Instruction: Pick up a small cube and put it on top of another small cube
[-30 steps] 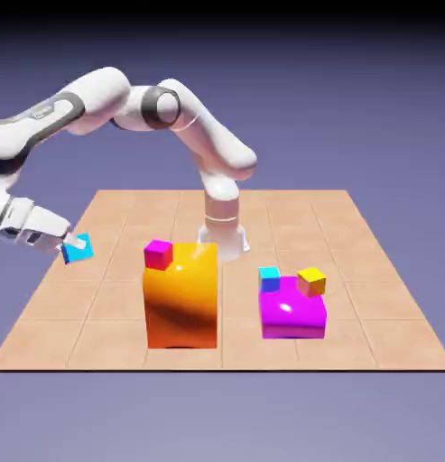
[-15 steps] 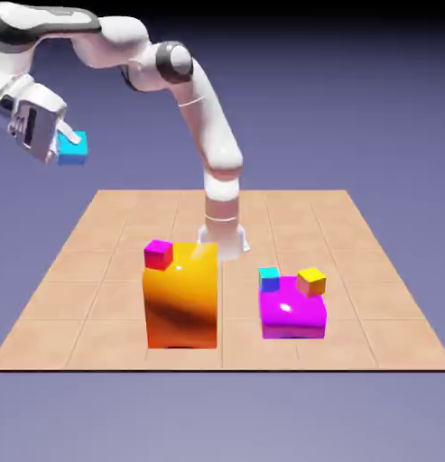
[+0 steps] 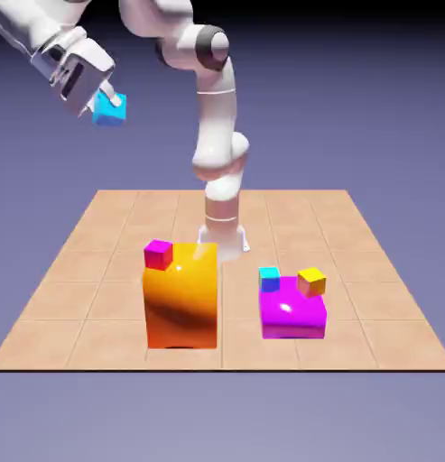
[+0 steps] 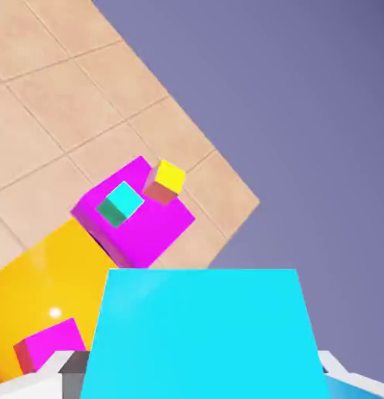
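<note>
A: Where is the small cube [image 3: 110, 108] sitting at this moment?

B: It is hanging high above the table [image 3: 99, 271], off toward the exterior view's upper left, out past the tiled edge. The gripper [image 3: 103, 95] is carrying it, with the jaws pressing in on it from both sides.

A: Is the hand view agreeing with that?

B: Yes. The cyan face of the small cube [image 4: 202, 335] is filling the bottom of the hand view, with the grey fingertips [image 4: 58, 366] peeking out at its lower corners.

A: And what is lying on the table?

B: A big orange block [image 3: 180, 298] is standing toward the exterior view's left, with a small magenta cube [image 3: 158, 254] resting on its top corner. Well apart from it, toward the exterior view's right, a lower magenta block [image 3: 293, 311] is carrying the second cyan cube [image 3: 269, 279] and a small yellow-orange cube [image 3: 310, 281], the two sitting near each other without touching.

A: Is the hand view catching those as well?

B: It is showing all of them beyond the held cube, tilted across the tiles.
</note>
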